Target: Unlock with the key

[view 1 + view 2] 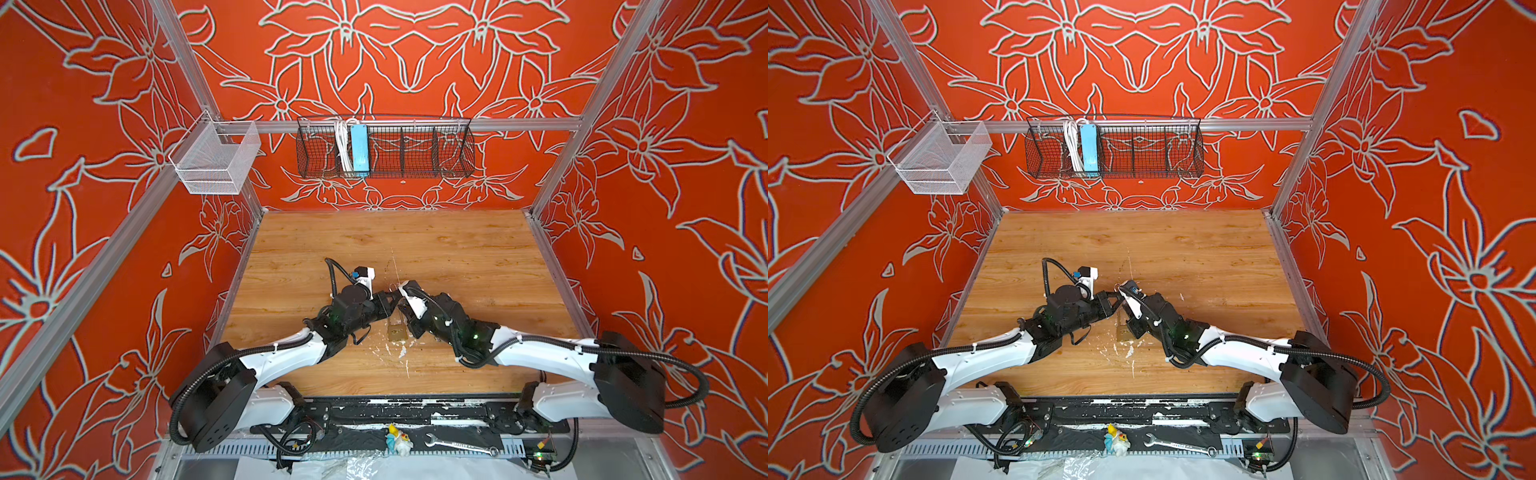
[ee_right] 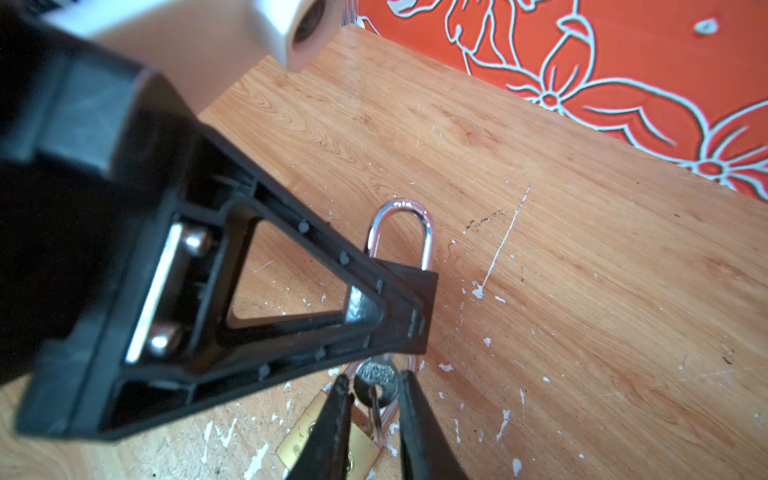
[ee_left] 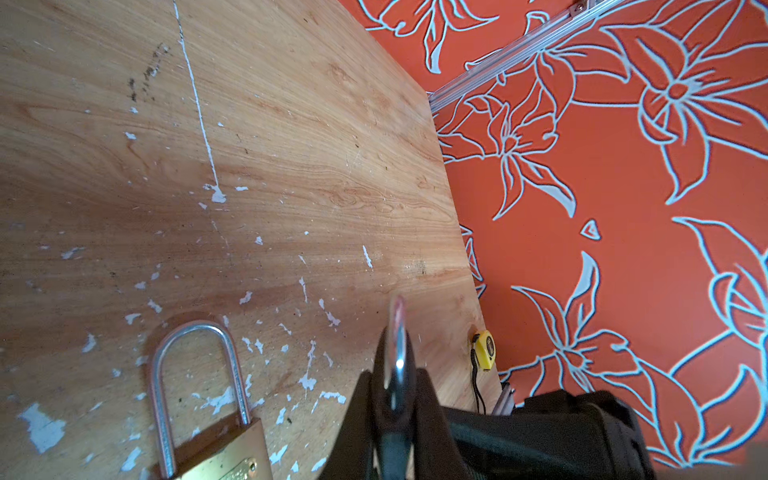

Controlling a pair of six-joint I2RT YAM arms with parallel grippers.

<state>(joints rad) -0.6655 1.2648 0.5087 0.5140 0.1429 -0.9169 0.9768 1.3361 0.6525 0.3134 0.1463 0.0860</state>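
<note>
A brass padlock [image 3: 224, 455] with a curved steel shackle [image 3: 195, 330] lies flat near the centre of the paint-flecked wood-grain surface [image 1: 457, 257]. Just above it, the left tool [image 3: 397, 376] pinches another padlock, with the flat silver key [image 3: 399, 328] at its underside. The right tool [image 2: 374, 376] stands slightly parted, straddling the key's round head. Red flower-patterned walls [image 1: 415, 62] enclose the booth.

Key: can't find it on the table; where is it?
In the right wrist view the key is at the underside of the padlock in the left gripper, near the table's middle, its head between the fingers of the right gripper.
</note>
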